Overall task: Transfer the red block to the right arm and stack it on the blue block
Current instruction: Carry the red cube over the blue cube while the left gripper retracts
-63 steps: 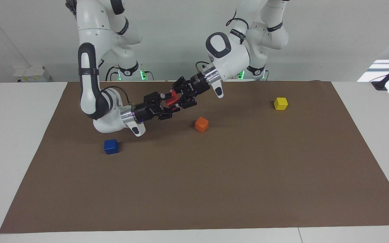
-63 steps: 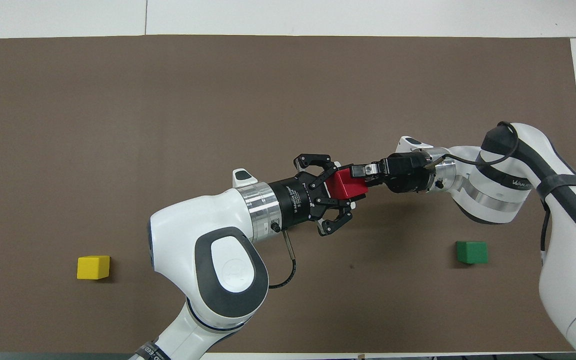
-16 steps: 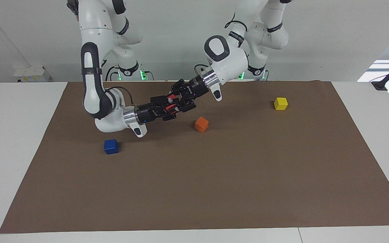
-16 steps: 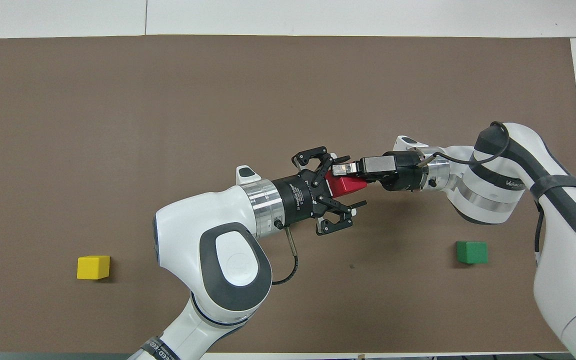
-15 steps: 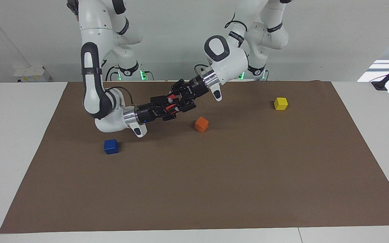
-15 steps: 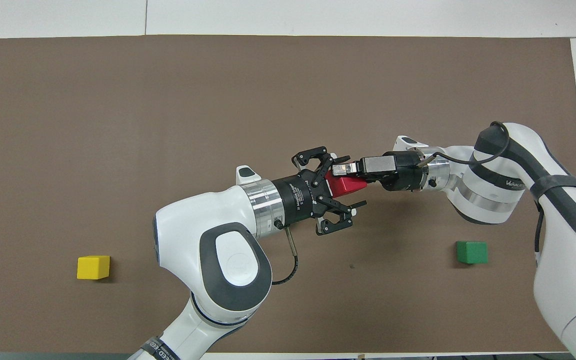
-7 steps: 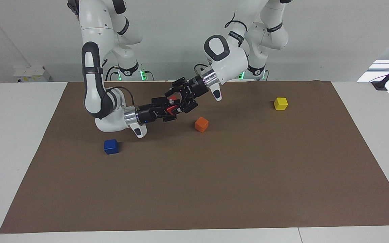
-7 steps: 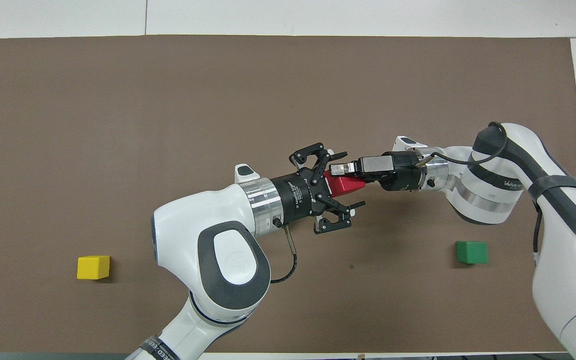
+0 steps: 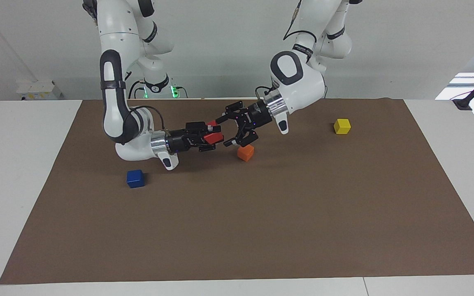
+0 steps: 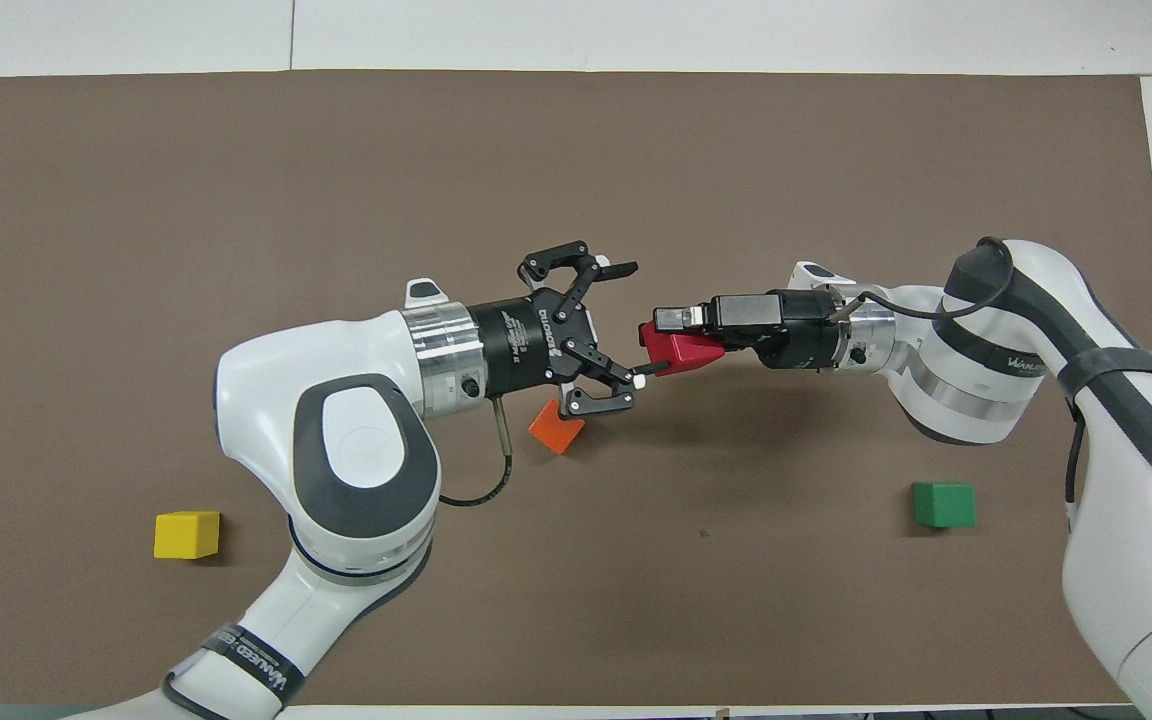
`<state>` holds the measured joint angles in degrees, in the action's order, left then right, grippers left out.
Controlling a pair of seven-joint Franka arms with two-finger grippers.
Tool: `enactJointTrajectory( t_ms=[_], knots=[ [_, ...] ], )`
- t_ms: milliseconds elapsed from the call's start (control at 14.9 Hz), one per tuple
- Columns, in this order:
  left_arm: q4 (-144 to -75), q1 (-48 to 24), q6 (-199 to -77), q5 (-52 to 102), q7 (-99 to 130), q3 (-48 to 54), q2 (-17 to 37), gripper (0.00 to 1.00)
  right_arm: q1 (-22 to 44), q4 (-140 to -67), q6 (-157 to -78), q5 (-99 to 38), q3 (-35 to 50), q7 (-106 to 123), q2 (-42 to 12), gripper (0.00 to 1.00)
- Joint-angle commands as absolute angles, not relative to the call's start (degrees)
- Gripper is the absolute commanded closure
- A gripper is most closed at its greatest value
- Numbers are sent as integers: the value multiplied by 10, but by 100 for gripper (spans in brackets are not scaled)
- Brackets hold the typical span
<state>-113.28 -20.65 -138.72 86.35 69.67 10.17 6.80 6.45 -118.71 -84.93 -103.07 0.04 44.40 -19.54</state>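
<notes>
1. Now that the left gripper (image 9: pixel 228 131) has let go, the red block (image 9: pixel 211 137) sits clamped in the right gripper (image 9: pixel 215 137) alone, held in the air between its shut jaws and clear of the mat (image 9: pixel 261 226).
2. A second ago both grippers were closed in around the block. The left gripper's jaws now stand wide apart, though the lower one's tip still overlaps the block's edge in the overhead view, where the block (image 10: pixel 678 352) juts from the right gripper (image 10: pixel 664 338) toward the open left gripper (image 10: pixel 638 322).
3. By my reading the handover is done, and what is left is the carry and the stack.
4. The blue block (image 9: pixel 135 178) lies on the mat well apart from the right jaws, down by that arm's own wrist, toward the right arm's end of the table.
5. The orange block (image 9: pixel 245 152) lies just under the left gripper's open jaws, nearer to them than to the right jaws. Backing the left arm off low could clip it, so a rising retreat looks safer.
6. The yellow block (image 9: pixel 342 126) is well away from both pairs of jaws, toward the left arm's end.
7. Bare mat lies between the right jaws and the blue block, so the swing there looks unobstructed. The mat's edges are all far from either gripper.
</notes>
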Motion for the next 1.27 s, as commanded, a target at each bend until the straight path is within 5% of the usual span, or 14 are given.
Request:
enactJointTrajectory(
  t_ms=[0, 201, 470, 872, 1207],
  knots=[
    [-1153, -136, -1313, 812, 671, 104, 49, 0, 60, -1194, -873, -1019, 0, 424, -174, 100],
    [-1152, -80, -1256, 741, 651, 104, 48, 0, 60, -1193, -912, -1002, -2, 404, -151, 100],
    [-1144, -13, -1184, 648, 588, 104, 48, 0, 62, -1180, -1059, -903, -1, 315, -90, 100],
    [-1088, 84, -1025, 449, 365, 102, 55, 0, 47, -1139, -1142, -739, -5, 222, -87, 100],
    [-1084, 91, -997, 243, 101, 102, 23, 0, 21, -1080, -1183, -492, -5, 110, -103, 100]
  ],
)
